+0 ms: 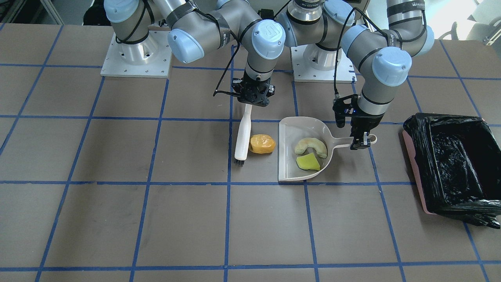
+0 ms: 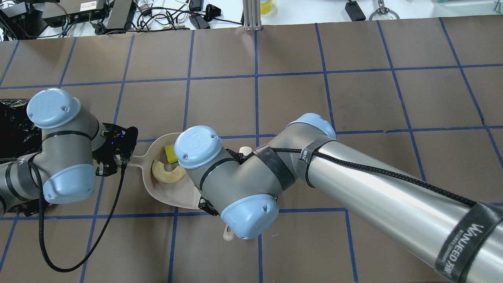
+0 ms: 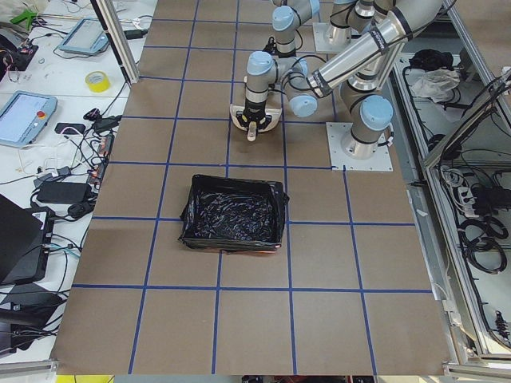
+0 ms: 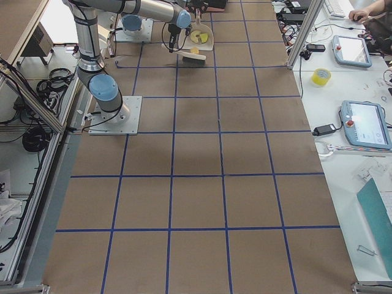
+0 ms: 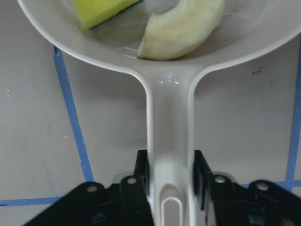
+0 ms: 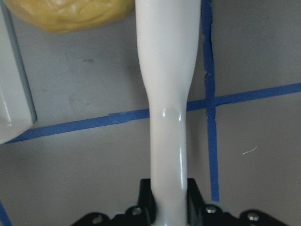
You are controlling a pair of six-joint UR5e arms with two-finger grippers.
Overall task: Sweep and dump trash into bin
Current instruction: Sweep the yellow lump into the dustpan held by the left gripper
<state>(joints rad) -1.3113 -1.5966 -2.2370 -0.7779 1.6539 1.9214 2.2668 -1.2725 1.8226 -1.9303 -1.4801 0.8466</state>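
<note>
Sweeping the last piece: right tool (image 1: 247,105) clamps brush (image 1: 242,137) beside orange-yellow lump (image 1: 262,144).
Left tool (image 1: 360,143) grips the dustpan (image 1: 287,164) holding crescent (image 1: 311,147) and wedge (image 1: 308,162); next, seemingly, push lump in, then tip into bin (image 1: 430,122).

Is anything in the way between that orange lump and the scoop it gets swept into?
Nothing visible. The orange lump lies right beside the dustpan's open edge, with the brush on its other side.

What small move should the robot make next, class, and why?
Probably sweep the brush toward the dustpan, pushing the orange lump in: it lies between them, outside the pan, while the crescent and wedge are already inside.
</note>
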